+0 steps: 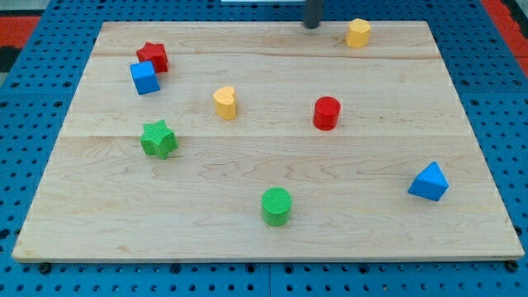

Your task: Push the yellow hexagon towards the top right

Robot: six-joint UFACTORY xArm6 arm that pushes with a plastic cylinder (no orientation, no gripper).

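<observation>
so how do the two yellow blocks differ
The yellow hexagon sits at the view's top edge, just right of my tip; the yellow heart lies mid-board, far from it. The hexagon has flat facets; the heart has a rounded, notched outline. The heart has the red cylinder to its right; the hexagon stands alone. Both look alike in colour and size.

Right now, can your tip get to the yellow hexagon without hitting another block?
Probably yes. My tip sits at the view's top edge, just left of the yellow hexagon, and no block lies between them. The red cylinder is well below.
</observation>
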